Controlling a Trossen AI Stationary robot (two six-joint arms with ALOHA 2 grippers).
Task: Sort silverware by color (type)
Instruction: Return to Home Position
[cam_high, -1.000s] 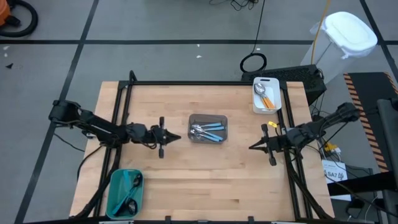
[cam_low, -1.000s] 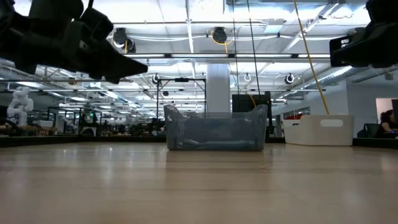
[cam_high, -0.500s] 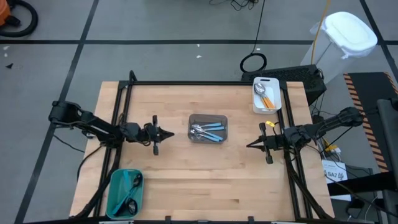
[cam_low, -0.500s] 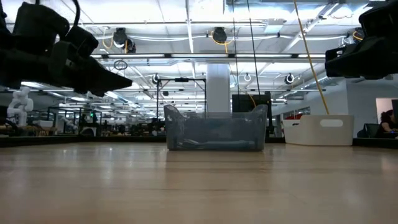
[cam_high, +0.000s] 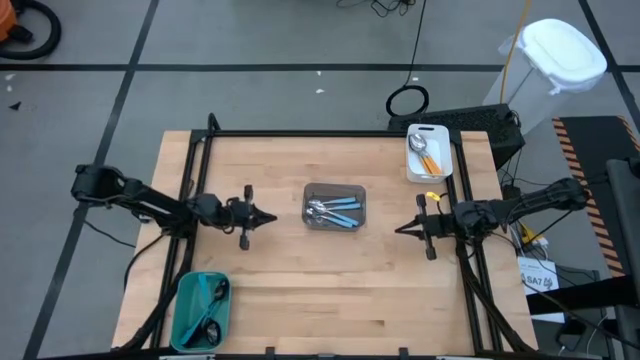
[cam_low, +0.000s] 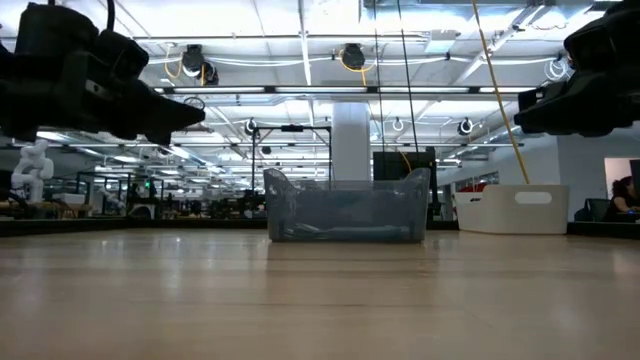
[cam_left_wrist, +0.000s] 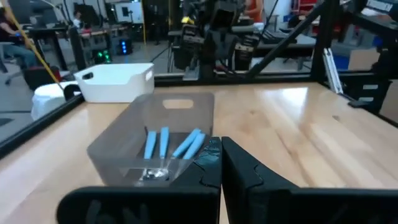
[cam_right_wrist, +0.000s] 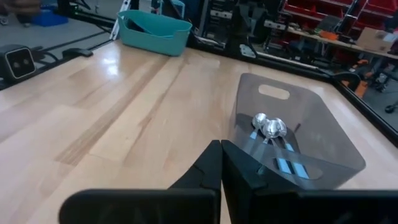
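Silverware with silver bowls and light-blue handles (cam_high: 333, 209) lies in a clear grey bin (cam_high: 336, 190) at the table's middle; the left wrist view shows the handles (cam_left_wrist: 166, 143), the right wrist view the bowls (cam_right_wrist: 269, 126). Orange-handled silverware (cam_high: 429, 157) lies in a white bin (cam_high: 440, 132) at the far right. Dark silverware (cam_high: 208, 312) lies in a teal bin (cam_high: 187, 310) at the near left. My left gripper (cam_high: 272, 218) hovers shut left of the grey bin. My right gripper (cam_high: 399, 230) hovers shut to its right. Both point level at the bin and hold nothing.
A black frame (cam_high: 330, 133) runs along the table's far edge and down both sides, by the arms' bases. Bare wood (cam_high: 340, 290) lies between the grey bin and the near edge. Beyond the right edge stands a white-lidded container (cam_high: 560, 55).
My left gripper has drawn back from the grey bin toward the table's left edge, staying shut and level. My right gripper has sunk a little and swung slightly toward the far edge, still shut. The bins and silverware have stayed where they were.
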